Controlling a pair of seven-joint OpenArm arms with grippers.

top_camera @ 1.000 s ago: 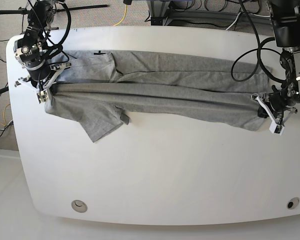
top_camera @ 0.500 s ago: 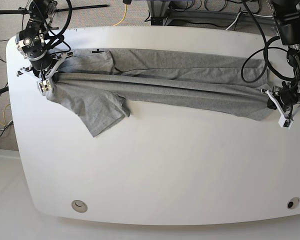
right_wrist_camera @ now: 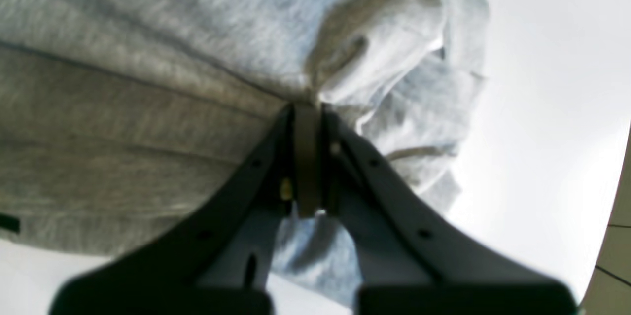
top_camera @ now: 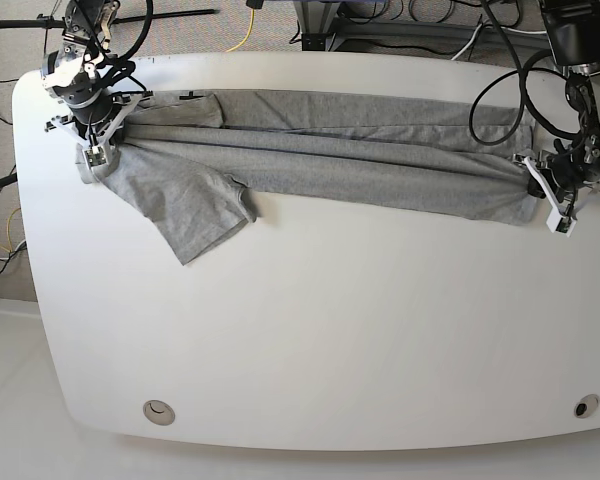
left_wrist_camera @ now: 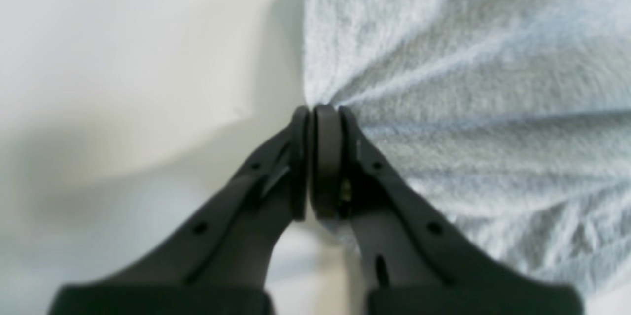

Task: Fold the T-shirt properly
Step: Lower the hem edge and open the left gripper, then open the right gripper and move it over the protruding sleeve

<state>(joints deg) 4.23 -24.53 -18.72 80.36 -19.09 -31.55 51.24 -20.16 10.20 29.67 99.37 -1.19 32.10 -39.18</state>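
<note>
The T-shirt (top_camera: 330,160) lies stretched in a long band across the far part of the white surface (top_camera: 330,340), doubled lengthwise so that one grey layer rests on the other. One short sleeve (top_camera: 190,210) fans out toward the near side, close to the right arm's end, flat on the surface and not tucked in.

Over the last second the band has travelled away from me toward the far edge, and the ridge that ran along its middle has flattened; the upper layer now sits more squarely on the lower one. To my eye the lengthwise fold is being laid down and pulled taut, so this first fold is nearly done, with the sleeve and the crosswise folds still to come.

The right claw (right_wrist_camera: 306,108) is clamped shut on a bunched corner of cloth at the shoulder end, its jaws pressed together with fabric gathered just beyond them. The left claw (left_wrist_camera: 315,110) is likewise closed tight, pinching the hem edge at the other end, creases radiating from the pinch. In the base view each claw sits low at its end of the shirt, well apart.
</note>
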